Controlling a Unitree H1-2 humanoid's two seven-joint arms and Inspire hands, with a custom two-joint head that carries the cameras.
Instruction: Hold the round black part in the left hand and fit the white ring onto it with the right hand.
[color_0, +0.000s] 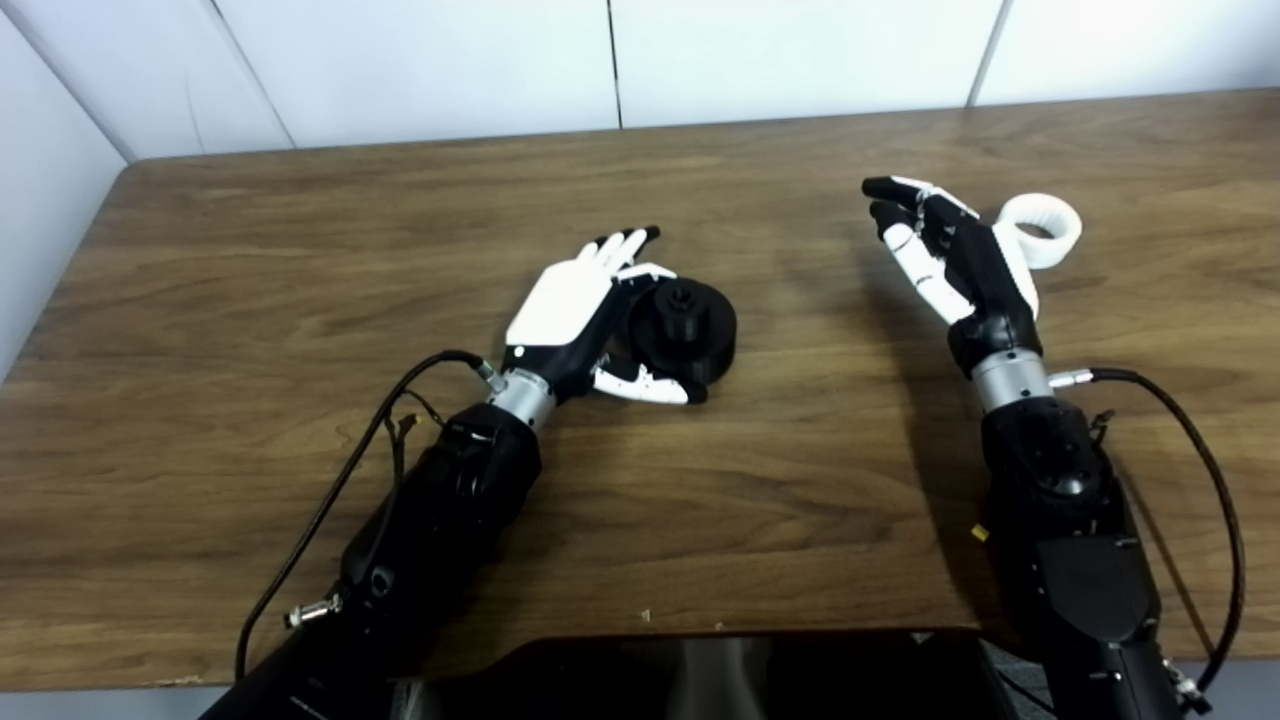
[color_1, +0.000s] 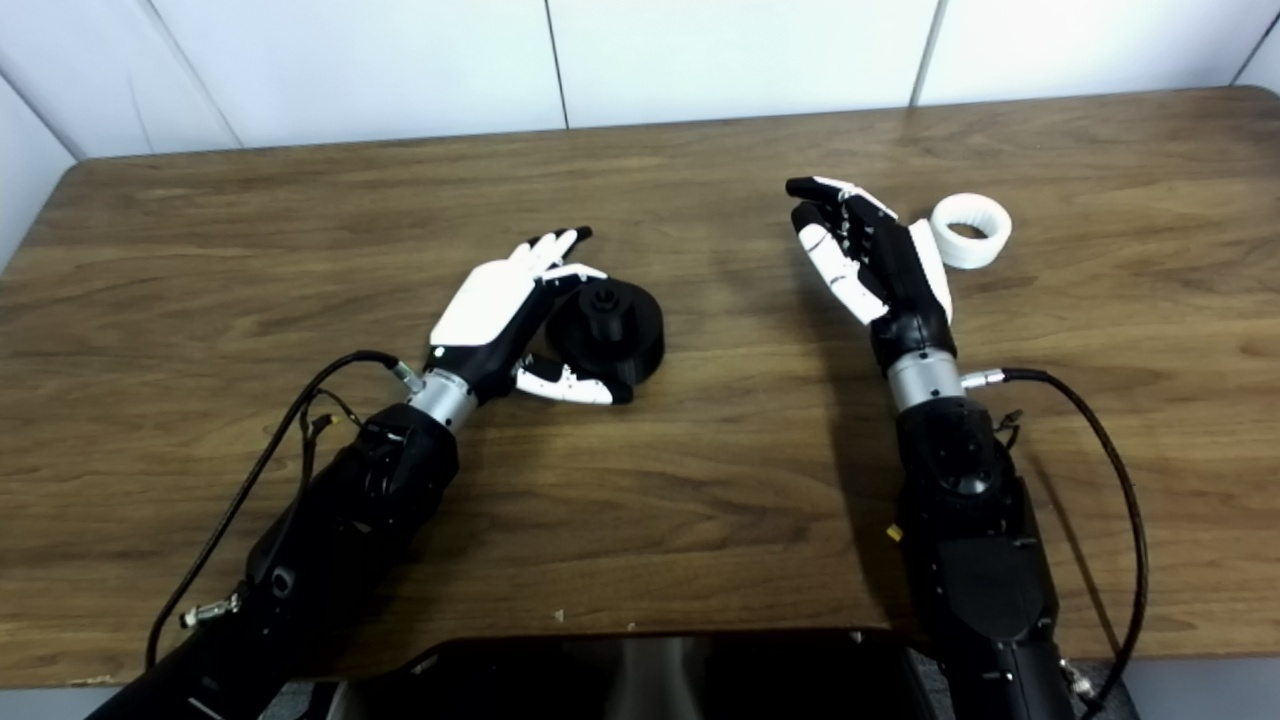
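My left hand (color_0: 570, 310) lies low over the brown wooden table (color_0: 300, 250), left of centre, its white back turned up. Its fingers (color_0: 625, 243) reach along the far side of the round black plastic part (color_0: 690, 330), and my thumb (color_0: 650, 385) curls along the part's near side, so the part sits between them on the tabletop. I cannot tell whether fingers and thumb actually press on it; they look spread around it, not clamped.

My right hand (color_1: 880, 265) stands raised on the right side of the table, palm facing left, fingers (color_1: 830, 215) loosely curved and apart, with nothing in it. The white ribbed plastic ring (color_1: 970, 230) lies flat on the table just beyond and to the right of that hand, close to its back edge, hollow centre facing up. The ring and the black part are well apart.
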